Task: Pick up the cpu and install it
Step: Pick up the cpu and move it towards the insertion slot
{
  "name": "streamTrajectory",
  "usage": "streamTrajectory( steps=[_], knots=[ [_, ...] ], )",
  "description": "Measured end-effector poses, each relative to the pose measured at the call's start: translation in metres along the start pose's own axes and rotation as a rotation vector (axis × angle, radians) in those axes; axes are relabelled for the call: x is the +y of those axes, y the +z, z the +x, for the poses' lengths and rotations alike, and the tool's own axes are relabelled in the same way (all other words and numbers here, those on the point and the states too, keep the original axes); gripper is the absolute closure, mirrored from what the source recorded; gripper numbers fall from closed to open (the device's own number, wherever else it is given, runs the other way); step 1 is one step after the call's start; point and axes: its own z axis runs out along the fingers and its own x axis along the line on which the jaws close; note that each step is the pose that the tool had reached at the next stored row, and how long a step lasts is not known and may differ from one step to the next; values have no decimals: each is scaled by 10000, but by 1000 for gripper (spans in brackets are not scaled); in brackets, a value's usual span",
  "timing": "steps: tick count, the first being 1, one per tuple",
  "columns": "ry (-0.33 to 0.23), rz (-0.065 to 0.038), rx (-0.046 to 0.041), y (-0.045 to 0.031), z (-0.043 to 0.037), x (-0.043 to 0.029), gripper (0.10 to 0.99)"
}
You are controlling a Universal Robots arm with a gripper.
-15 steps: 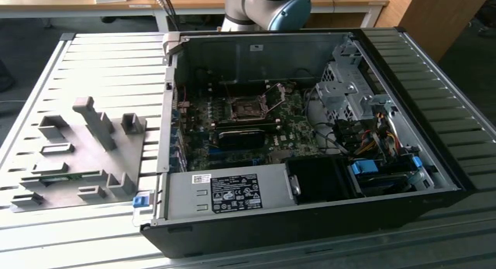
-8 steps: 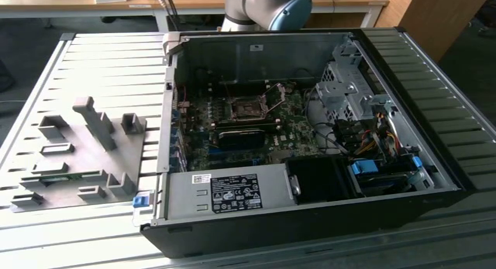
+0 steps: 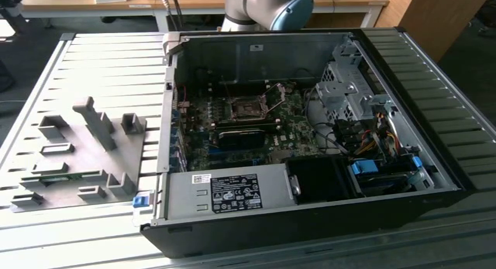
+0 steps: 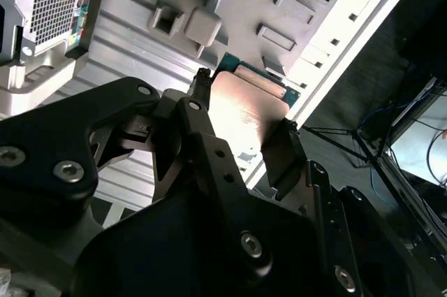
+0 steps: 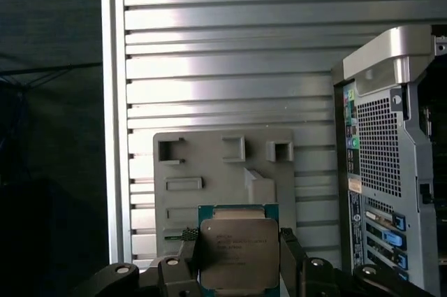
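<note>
Black hand [image 5: 238,237] pinching the cpu [image 5: 237,258] by two opposite edges, well above the grey fixture plate [image 5: 209,165] on the slatted bench [image 5: 223,45]. Probably light, stiff, slippery on the metal lid, fragile underneath: edges only. Computer case [image 5: 391,136] beside; open socket [image 3: 248,109] inside, hemmed by case walls, cables [image 3: 350,138] and a drive cage [image 3: 345,86].

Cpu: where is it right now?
In both wrist views the cpu is clamped in the gripper, held above the grey fixture plate on the slatted table, next to the rear of the computer case.
</note>
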Motion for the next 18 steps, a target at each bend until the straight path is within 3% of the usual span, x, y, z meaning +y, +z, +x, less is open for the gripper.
streamTrajectory(
  steps=[18],
  knots=[
    [0,1,0,38,-490,71,541]
  ],
)
